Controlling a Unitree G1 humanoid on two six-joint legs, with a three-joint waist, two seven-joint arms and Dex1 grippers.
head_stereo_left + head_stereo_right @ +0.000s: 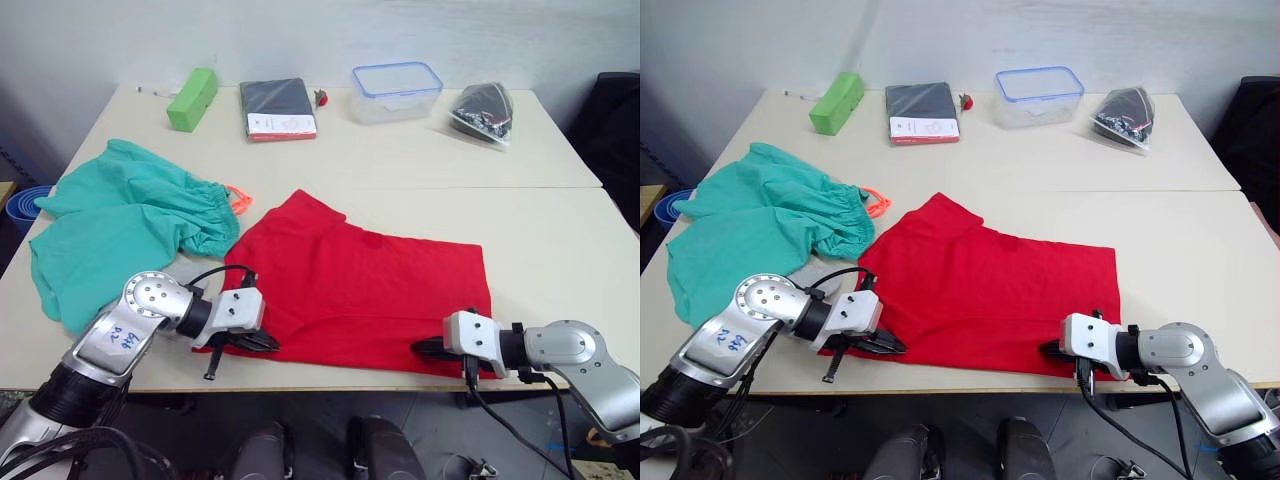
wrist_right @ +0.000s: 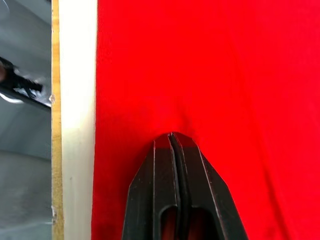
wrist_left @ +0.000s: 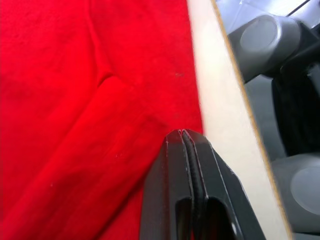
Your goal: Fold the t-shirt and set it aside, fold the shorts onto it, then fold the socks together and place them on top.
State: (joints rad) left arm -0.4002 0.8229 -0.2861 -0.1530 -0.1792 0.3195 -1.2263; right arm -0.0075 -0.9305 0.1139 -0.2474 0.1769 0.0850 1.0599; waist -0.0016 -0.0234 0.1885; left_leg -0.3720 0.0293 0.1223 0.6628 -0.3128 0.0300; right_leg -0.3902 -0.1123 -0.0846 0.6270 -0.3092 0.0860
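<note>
I am looking down at the t-shirt (image 1: 350, 285); it is lying folded in half lengthwise in the lower centre of the frame, bright red, with soft creases running across it and one sleeve poking up toward the middle of the table (image 1: 560, 250); its lower edge is sitting just inside the table's near edge. My left gripper (image 1: 262, 343) is moving at the shirt's lower left corner, its fingers (image 3: 186, 165) pressed together with no gap between them; whether cloth is pinched there I cannot tell. My right gripper (image 1: 425, 348) is lying on the lower right part of that edge, its fingers (image 2: 174, 165) likewise clenched tight against each other on top of the red fabric. The shorts (image 1: 120, 235) are bunching teal-green at the left of the frame, their gathered waist touching the shirt's left edge, an orange drawstring (image 1: 238, 198) showing beside it. Bare tabletop is lying open to the right of the shirt and above it, up to the row of a green block (image 1: 192, 97), dark booklet (image 1: 276, 108), clear lidded box (image 1: 397, 90) and bag (image 1: 484, 110) along the far edge.
</note>
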